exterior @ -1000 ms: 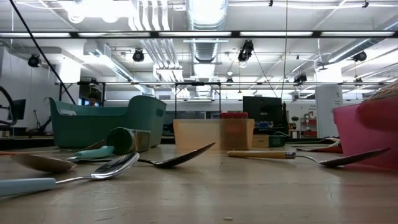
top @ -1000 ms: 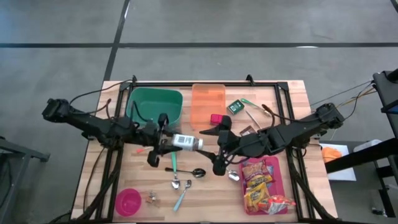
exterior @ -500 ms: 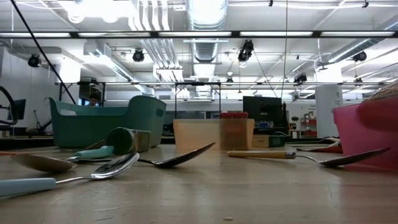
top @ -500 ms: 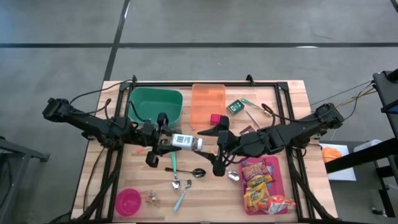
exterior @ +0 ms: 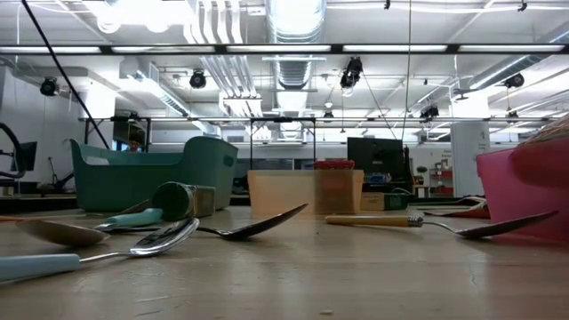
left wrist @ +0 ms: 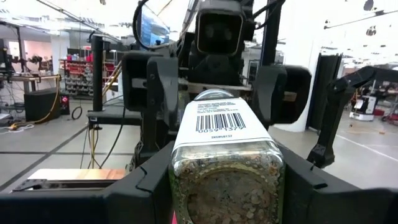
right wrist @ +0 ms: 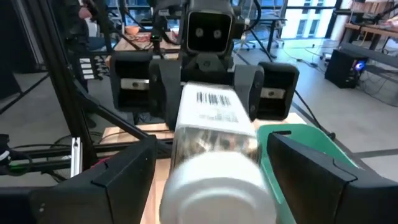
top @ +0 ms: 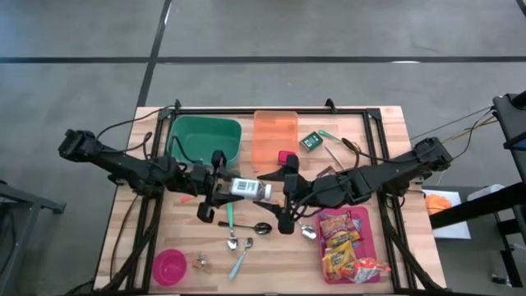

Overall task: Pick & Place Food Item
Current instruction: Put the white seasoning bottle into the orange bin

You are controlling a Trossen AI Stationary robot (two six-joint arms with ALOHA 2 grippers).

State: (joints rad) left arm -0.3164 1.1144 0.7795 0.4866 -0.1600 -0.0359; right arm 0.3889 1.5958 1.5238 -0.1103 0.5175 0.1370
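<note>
Grey concrete floor (top: 329, 33); ceiling ducts (exterior: 293, 18); strip lights (exterior: 178, 49)

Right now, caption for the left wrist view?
Left tool holding a barcoded jar of food out toward the facing right tool, open.

My left arm reaches from the frame's left edge toward centre, its gripper (top: 215, 187) clamped on a jar (top: 243, 188) held lying sideways above mid-frame. My right arm comes in from the right edge, its gripper (top: 285, 196) facing the left one, fingers spread wide on either side of the jar's cap end without touching it.
</note>
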